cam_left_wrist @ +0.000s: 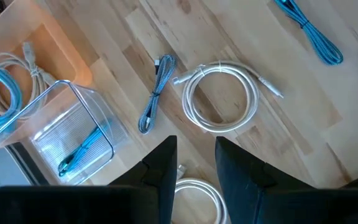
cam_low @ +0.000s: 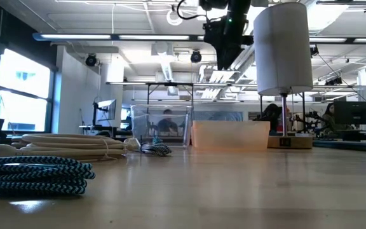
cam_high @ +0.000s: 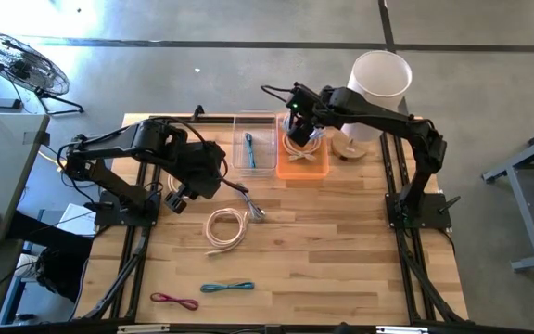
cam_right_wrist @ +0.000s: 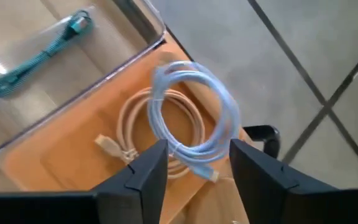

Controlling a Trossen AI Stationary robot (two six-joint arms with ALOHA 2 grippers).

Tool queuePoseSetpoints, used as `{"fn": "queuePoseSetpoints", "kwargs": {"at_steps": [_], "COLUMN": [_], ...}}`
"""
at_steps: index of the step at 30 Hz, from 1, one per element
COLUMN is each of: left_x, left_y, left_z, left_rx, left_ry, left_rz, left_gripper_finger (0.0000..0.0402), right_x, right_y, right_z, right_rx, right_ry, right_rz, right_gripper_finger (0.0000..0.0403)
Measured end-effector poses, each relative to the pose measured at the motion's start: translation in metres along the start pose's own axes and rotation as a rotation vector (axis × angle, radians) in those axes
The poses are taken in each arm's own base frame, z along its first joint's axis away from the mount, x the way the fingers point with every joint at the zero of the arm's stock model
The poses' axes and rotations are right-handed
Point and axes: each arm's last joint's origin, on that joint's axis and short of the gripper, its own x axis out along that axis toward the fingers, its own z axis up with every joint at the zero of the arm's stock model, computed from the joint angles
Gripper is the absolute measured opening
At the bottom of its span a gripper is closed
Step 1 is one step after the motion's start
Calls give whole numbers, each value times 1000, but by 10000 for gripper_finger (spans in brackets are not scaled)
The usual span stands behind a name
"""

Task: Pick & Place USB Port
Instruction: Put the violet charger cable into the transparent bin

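At upper centre of the high view, the right hand [cam_high: 297, 129] hangs over the orange bin [cam_high: 315, 168], fingers spread, with a coiled pale blue USB cable [cam_right_wrist: 194, 118] dangling between them above a beige cable [cam_right_wrist: 138, 134] already inside. The left hand [cam_high: 184, 198], fingers parted and empty, hovers over the desk [cam_high: 341, 250] near a white coil [cam_high: 225, 228].

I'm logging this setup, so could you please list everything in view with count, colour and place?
Clear bin: one, table's far side, holding a teal cable.
Orange bin: one, beside the clear bin, holding a white cable.
Pale blue cable: one, falling into the orange bin.
White coils: two, mid-table and by the left arm.
Grey braided cable: one, beside the mid-table coil.
Teal cable and pink cable: one each, near edge.
Lamp: one, white, on a wooden stand.
Left gripper: open, above the cables.
Right gripper: open, over the orange bin.
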Motion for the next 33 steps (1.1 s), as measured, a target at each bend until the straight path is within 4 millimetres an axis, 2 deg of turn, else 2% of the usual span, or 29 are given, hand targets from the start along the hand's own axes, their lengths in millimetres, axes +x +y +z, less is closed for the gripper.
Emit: {"fn": "queuePoseSetpoints", "kwargs": {"at_steps": [4, 8, 15, 18, 21, 25, 30, 33], "left_x": [0, 0, 0, -2, 1, 9, 23, 35], "left_y": [0, 0, 0, -4, -10, -27, -52, -65], "left_z": [0, 0, 0, -3, -14, -40, -80, -102], "left_rx": [-3, -4, -62, -151, -280, -429, -576, -587], "left_ry": [-1, -2, -8, -28, -3, 49, 112, 155], "left_rz": [-2, -2, -11, -41, -60, -81, -133, -138], "left_gripper_finger": [106, 106, 106, 106, 106, 106, 106, 106], "right_x": [-3, -16, -59, -78, -96, -117, -132, -136], "right_y": [7, 22, 54, 65, 74, 82, 90, 95], "right_z": [-1, -3, -8, -15, -23, -35, -47, -51], "right_rx": [8, -35, -148, -177, -209, -236, -274, -298], "right_ry": [-7, -49, -202, -248, -281, -307, -314, -312], "right_rz": [15, 53, 225, 267, 308, 347, 380, 392], "right_gripper_finger": [166, 166, 166, 166, 163, 161, 161, 159]}}
